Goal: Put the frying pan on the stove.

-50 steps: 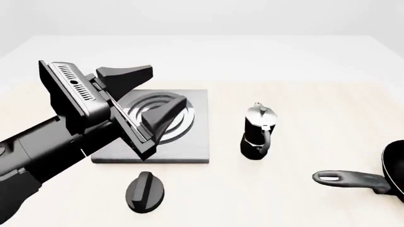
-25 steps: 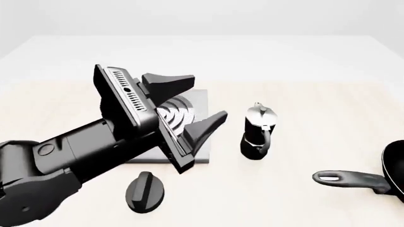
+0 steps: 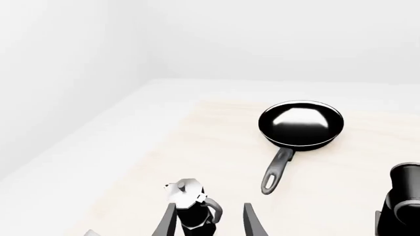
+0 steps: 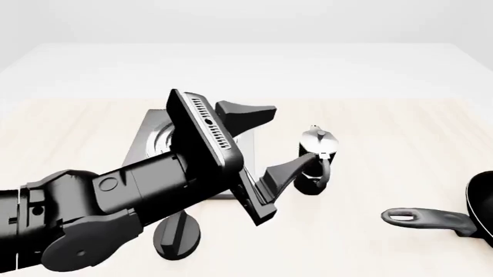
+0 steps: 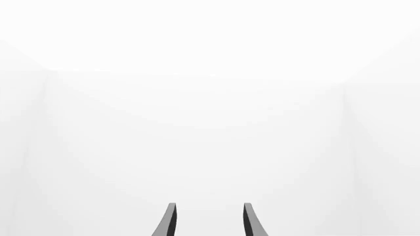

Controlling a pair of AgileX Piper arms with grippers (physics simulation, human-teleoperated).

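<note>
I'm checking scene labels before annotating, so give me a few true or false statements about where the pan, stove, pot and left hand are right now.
1. The frying pan sits on the stove. False: it lies on the table at the front view's right edge, apart from the stove.
2. The left hand is open and holds nothing. True.
3. The moka pot stands upright. True.
4. The pan's handle points away from the moka pot. False: it points toward the pot's side.
5. The black knob rests on the burner. False: it lies on the table, nearer the camera than the stove.
</note>
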